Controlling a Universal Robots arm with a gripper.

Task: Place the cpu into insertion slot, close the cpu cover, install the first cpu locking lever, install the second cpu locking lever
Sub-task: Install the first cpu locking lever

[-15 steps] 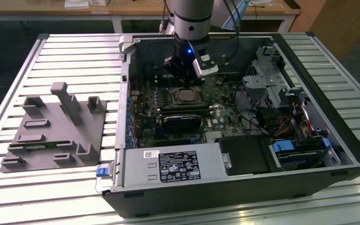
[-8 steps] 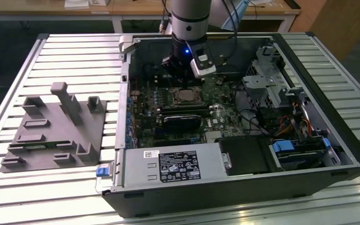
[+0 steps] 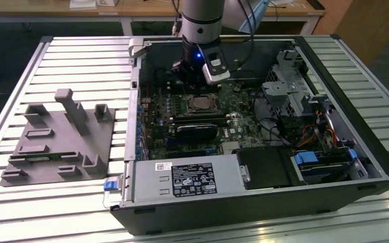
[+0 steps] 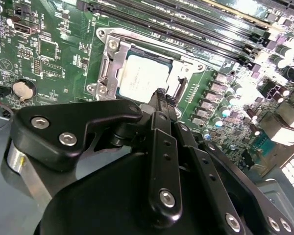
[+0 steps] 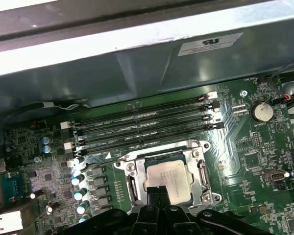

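The cpu (image 4: 146, 76) (image 5: 170, 177), a small square chip with a silvery top, lies flat in the insertion slot (image 4: 102, 89) (image 5: 129, 168) on the green board. The silvery cpu cover (image 4: 112, 58) (image 5: 200, 157) lies down around it, and the chip shows through its window. My gripper (image 4: 160, 94) (image 5: 157, 192) is shut with nothing between its black fingers. Its tip hovers just over one edge of the socket, at the chip's rim; I cannot tell if it touches. In the exterior view the gripper (image 3: 193, 76) hangs inside the open computer case, just behind the socket (image 3: 201, 104).
Long black memory slots (image 5: 142, 126) (image 4: 186, 22) run beside the socket. A round coin battery (image 5: 260, 111) sits further off. The case wall (image 5: 137, 73) rises close behind. A silvery power-supply box (image 3: 188, 179) and a drive cage (image 3: 296, 88) flank the board. A grey fixture (image 3: 59, 136) lies outside.
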